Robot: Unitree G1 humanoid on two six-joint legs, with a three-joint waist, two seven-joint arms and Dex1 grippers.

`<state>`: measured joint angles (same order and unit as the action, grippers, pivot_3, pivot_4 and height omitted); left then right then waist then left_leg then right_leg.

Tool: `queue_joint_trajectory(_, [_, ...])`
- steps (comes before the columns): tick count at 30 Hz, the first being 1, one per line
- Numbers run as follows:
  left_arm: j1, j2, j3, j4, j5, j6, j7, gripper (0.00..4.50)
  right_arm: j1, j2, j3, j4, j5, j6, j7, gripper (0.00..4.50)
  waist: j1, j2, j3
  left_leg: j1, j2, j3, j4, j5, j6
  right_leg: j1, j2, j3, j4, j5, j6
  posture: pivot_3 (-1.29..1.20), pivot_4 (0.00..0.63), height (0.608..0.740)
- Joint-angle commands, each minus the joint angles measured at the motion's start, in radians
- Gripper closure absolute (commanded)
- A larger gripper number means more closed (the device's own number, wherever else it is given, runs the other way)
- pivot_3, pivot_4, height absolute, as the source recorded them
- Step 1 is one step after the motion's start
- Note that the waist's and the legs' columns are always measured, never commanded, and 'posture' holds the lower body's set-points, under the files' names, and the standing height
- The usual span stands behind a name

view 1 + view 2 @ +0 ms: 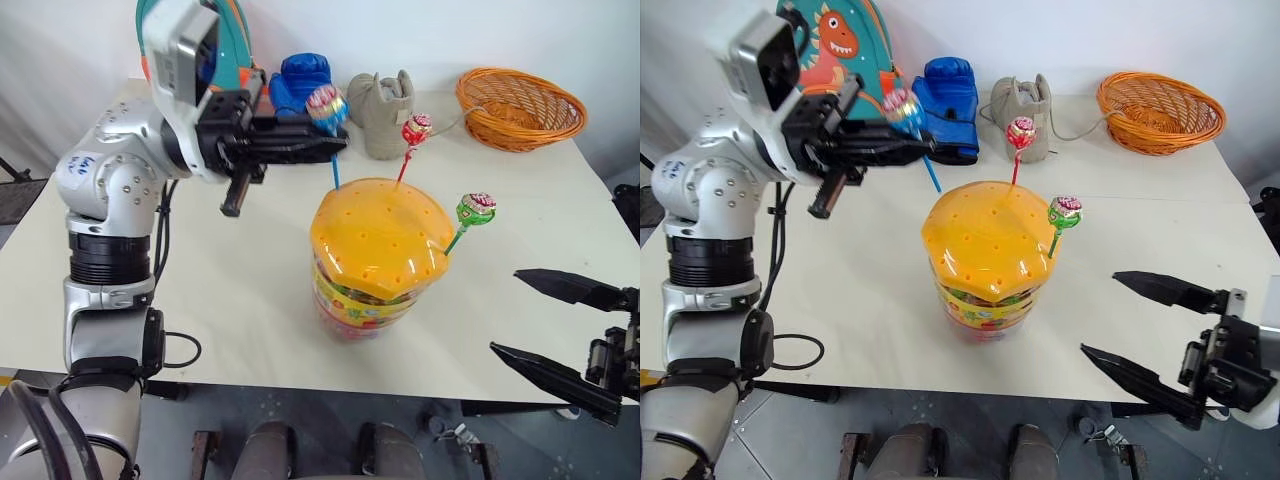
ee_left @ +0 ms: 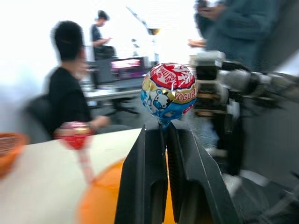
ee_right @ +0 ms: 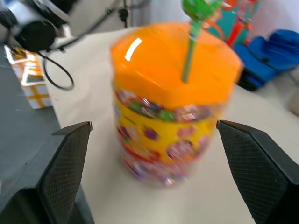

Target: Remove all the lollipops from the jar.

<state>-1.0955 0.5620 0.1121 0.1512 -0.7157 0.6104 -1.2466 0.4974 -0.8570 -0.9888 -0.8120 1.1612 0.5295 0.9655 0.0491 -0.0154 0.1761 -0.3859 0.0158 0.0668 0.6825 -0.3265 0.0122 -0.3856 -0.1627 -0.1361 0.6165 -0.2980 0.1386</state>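
Wrapper reads "YOGURT" on blue-stick lollipop (image 2: 168,91) | left pincer (image 1: 335,141) clamps its stick | right pincer (image 1: 1118,318) gapes, empty

I can read one word, "YOGURT", on the wrapper of the lollipop (image 2: 169,90) that my left claw (image 2: 164,128) pinches.

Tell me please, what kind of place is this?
Probably a robot lab or shared office. The jar stands on a plain white table with test props like a boxing glove, and the left wrist view shows people at desks with screens.
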Motion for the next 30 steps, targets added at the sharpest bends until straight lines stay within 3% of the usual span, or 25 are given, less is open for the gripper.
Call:
queue_joint_trajectory(1, [-0.013,0.031,0.051,0.070,0.080,-0.051,0.136,4.45,0.016,0.015,-0.031,0.017,-0.030,-0.030,0.045,0.00,0.000,0.000,0.000,0.000,0.000,0.000,0.000,0.000,0.000,0.000,0.000,0.000,0.000,0.000,0.000,0.00,0.150,0.740])
queue_joint_trajectory(4, [0.037,0.077,0.024,0.100,0.148,-0.039,0.174,4.45,0.026,0.023,-0.024,0.025,-0.047,-0.034,0.059,0.00,-0.002,0.000,0.000,0.000,0.000,0.000,0.000,0.000,0.000,0.000,0.000,0.000,0.000,0.000,0.000,0.00,0.150,0.740])
queue_joint_trajectory(10, [0.275,0.183,-0.116,0.108,0.313,0.112,0.268,4.45,0.026,0.027,0.016,0.025,-0.067,-0.039,0.070,0.00,-0.004,0.000,0.000,0.001,0.000,0.001,-0.001,0.000,0.000,0.000,0.000,0.001,0.000,0.000,0.000,0.00,0.150,0.740])
queue_joint_trajectory(19, [0.364,0.168,-0.174,0.093,0.395,0.222,0.370,4.45,-0.007,0.013,0.067,0.045,-0.105,-0.035,0.075,0.00,0.002,-0.006,0.003,-0.001,0.000,0.001,0.000,0.000,0.000,-0.001,0.000,0.001,0.001,0.000,0.000,0.00,0.150,0.740])
queue_joint_trajectory(22, [0.357,0.193,-0.217,0.078,0.424,0.233,0.340,3.76,-0.014,0.014,0.077,0.045,-0.112,-0.035,0.071,0.00,0.000,-0.006,0.003,-0.001,0.000,0.001,0.000,0.000,0.000,-0.002,0.000,0.002,0.001,0.000,0.000,0.00,0.150,0.740])
queue_joint_trajectory(30, [0.302,0.261,-0.216,0.062,0.421,0.238,0.259,1.26,-0.031,0.013,0.076,0.046,-0.115,-0.036,0.064,0.00,0.000,-0.006,0.003,-0.001,0.000,0.002,0.000,0.000,0.000,-0.003,0.000,0.002,0.002,0.000,0.000,0.00,0.150,0.740])
